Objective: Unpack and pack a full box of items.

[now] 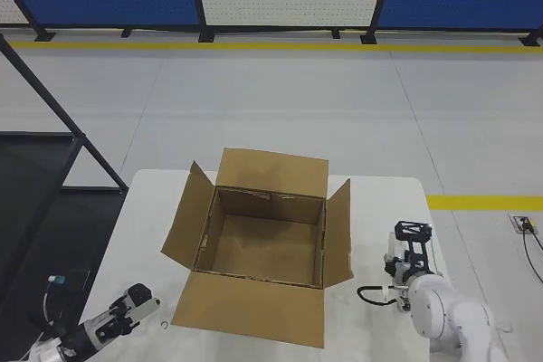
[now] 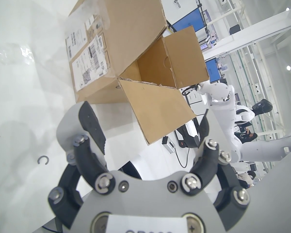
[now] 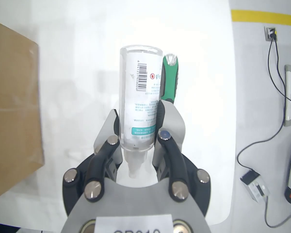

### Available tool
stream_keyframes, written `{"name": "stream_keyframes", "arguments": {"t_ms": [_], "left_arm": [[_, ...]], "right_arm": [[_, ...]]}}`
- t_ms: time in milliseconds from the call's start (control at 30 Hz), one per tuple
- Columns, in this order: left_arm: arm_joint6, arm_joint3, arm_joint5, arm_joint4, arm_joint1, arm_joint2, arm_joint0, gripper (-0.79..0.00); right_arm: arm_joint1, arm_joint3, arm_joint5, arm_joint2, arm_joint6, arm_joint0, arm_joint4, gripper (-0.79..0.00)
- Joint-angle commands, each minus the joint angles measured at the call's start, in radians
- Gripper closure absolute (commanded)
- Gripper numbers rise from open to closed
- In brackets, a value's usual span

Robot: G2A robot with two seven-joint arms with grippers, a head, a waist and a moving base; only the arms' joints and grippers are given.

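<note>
"Box (image 1: 253,312), flaps spread, on the counter (image 1: 380,199). Where's the bottle (image 3: 139,93)?"

"Right of the box — right end effector (image 3: 138,116) clamped round its body near the nozzle. Light, stiff, slick plastic, I'd judge; hold the body, not the nozzle."

"Anything in the way?"

"Green-handled tool (image 3: 169,81) touching the bottle, and the box's raised side flap. Left end effector (image 2: 145,120) hangs spread apart, holding nothing, by a small ring (image 2: 43,160)."

An industrial lab hall; blue partition panels (image 1: 100,11), yellow tape (image 1: 493,203) on grey floor (image 1: 281,100).
</note>
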Motion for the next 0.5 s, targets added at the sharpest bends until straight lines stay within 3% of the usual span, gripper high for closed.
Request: {"name": "stream_keyframes", "arguments": {"t_ms": [0, 133, 233, 367, 467], "left_arm": [[0.007, 0.0, -0.003, -0.003, 0.0, -0.004, 0.002, -0.785], [0.034, 0.008, -0.015, -0.014, -0.001, -0.022, 0.016, -0.785], [0.068, 0.024, -0.018, -0.038, -0.004, -0.044, 0.037, -0.785], [0.104, 0.045, -0.032, -0.067, -0.009, -0.069, 0.07, -0.785], [0.124, 0.054, -0.052, -0.088, -0.013, -0.085, 0.097, -0.785]], "right_arm": [[0.001, -0.133, -0.011, 0.028, -0.011, -0.026, 0.038, 0.0], [0.002, -0.348, -0.063, 0.031, -0.036, -0.037, 0.11, 0.0], [0.002, -0.389, -0.128, -0.03, -0.055, 0.019, 0.139, 0.0], [-0.003, -0.389, -0.221, -0.194, 0.004, 0.157, 0.155, 0.0], [-0.012, -0.388, -0.225, -0.349, 0.098, 0.249, 0.104, 0.0]]}}
